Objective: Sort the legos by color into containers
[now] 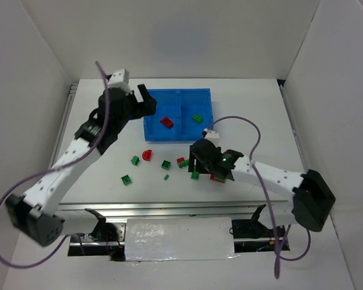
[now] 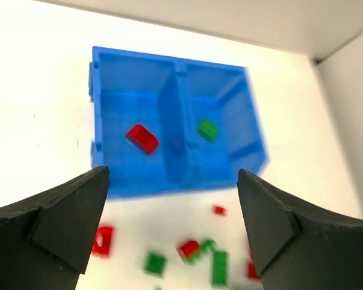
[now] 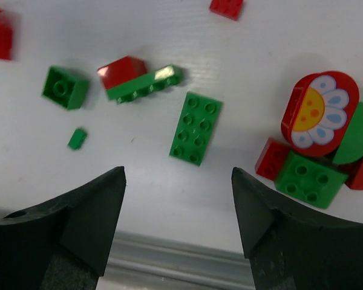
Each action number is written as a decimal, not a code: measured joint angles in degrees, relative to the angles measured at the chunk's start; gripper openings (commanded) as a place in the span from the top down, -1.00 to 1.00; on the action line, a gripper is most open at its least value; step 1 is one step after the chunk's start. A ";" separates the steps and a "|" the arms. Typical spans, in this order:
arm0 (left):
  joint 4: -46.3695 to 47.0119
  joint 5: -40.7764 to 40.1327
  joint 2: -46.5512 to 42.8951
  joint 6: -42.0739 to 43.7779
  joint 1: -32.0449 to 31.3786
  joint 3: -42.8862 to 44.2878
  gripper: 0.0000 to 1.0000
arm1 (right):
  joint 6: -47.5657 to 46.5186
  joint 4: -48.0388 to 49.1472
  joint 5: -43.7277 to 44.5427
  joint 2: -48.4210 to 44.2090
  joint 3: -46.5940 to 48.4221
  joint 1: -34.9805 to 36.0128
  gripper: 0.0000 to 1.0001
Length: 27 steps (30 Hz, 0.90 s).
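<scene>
The blue tray sits at the table's back centre. Its left compartment holds one red brick and its right compartment one green brick. In the left wrist view the tray shows the same red brick and green brick. My left gripper is open and empty, raised by the tray's left edge. My right gripper is open and empty, low over loose bricks. In the right wrist view it hovers just short of a flat green plate.
Loose on the table are green bricks, a red curved piece and a joined red-green piece. A red flower-printed piece sits in a red-green cluster at the right. A metal rail runs along the near edge.
</scene>
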 measured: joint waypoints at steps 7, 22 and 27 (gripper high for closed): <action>-9.27 -4.85 -27.30 -3.54 -5.11 -11.34 -0.99 | 2.12 0.48 4.50 19.69 7.10 0.55 -0.52; -28.09 -10.54 -43.23 0.02 -5.01 -14.82 -0.99 | 4.55 2.56 4.87 26.08 7.15 1.01 0.92; -28.26 -11.41 -43.71 0.00 -5.01 -20.94 -0.99 | 4.63 0.46 5.35 21.35 6.75 3.30 1.00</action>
